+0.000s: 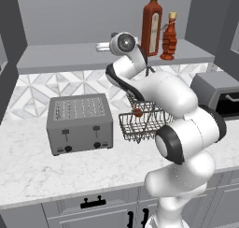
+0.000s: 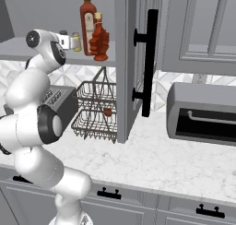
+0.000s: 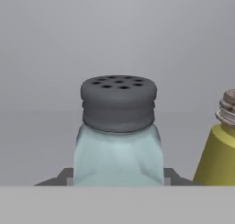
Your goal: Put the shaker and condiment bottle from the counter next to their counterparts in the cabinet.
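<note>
Shaker (image 3: 118, 131) in hand, yellow shaker (image 3: 218, 149) just beside.

The pale blue-grey shaker (image 3: 118, 140) (grey cap with holes) stands upright, held by the hand, the yellow shaker (image 3: 219, 154) just beside it.

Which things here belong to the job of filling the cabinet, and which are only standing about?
Job:
- shaker, held in the claw at the shelf
- yellow shaker beside it
- maple-leaf bottle, already on the shelf
- tall red bottle
- cabinet shelf

Standing about:
- toaster
- wire basket
- toaster oven
</note>
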